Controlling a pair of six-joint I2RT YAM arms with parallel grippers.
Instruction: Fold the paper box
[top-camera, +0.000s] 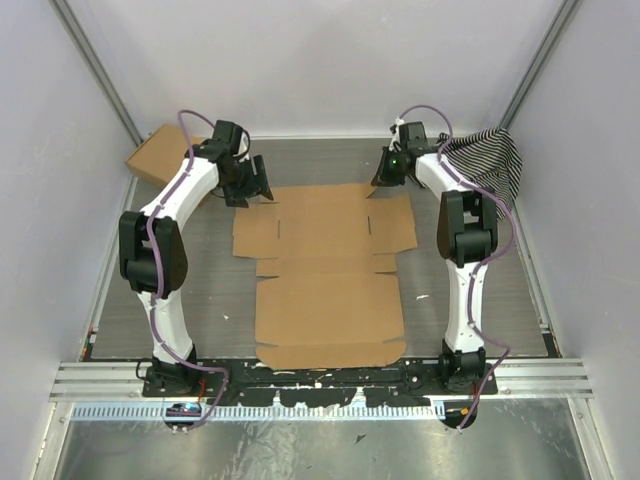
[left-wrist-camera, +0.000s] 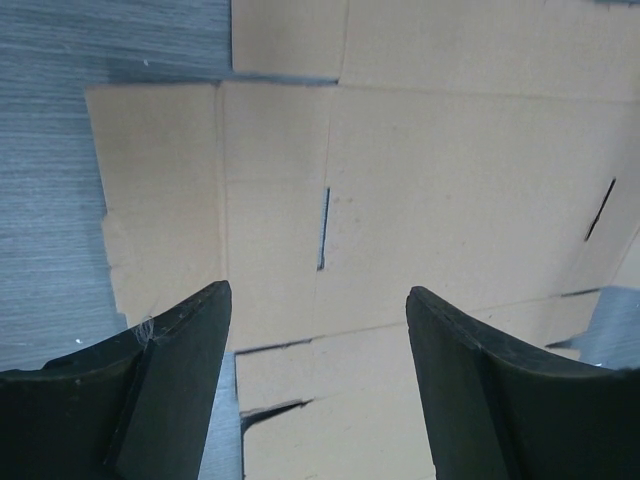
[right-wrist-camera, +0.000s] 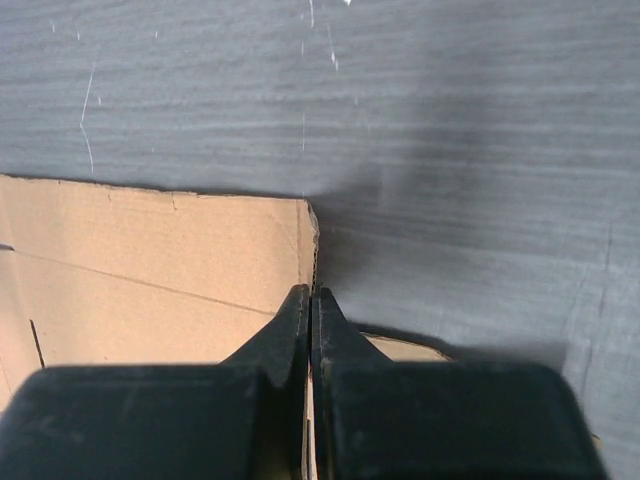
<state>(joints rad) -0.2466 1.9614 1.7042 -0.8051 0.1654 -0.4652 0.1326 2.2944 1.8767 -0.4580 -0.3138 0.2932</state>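
Now the paper box (top-camera: 325, 280) lies as a flat, plain brown die-cut sheet on the grey wood-grain tabletop (top-camera: 180, 290). It is spread between the two arms, from near their bases towards the far side. Its widest part, with side flaps and two short slits, is at the far end. A narrower panel and an edge flap lie nearest the bases.

The left tool (top-camera: 252, 188) hangs over the sheet's far left corner, its fingers wide apart with nothing between them. The left wrist view looks down past the left tool (left-wrist-camera: 318, 295) onto creased cardboard. One dark slit shows near the middle and another at the right edge.

The right tool (top-camera: 385, 180) is at the sheet's far right corner. In the right wrist view its fingers are pressed together. A thin pale strip between them seems to be the cardboard's edge, so the right tool (right-wrist-camera: 312, 300) appears clamped on that corner flap. The fingers hide most of the contact. The corner stands slightly raised and casts a shadow on the tabletop.

A formed cardboard box (top-camera: 160, 150) sits at the far left corner of the tabletop, well apart from the sheet. A black-and-white striped cloth (top-camera: 490, 160) lies at the far right, behind the right arm.
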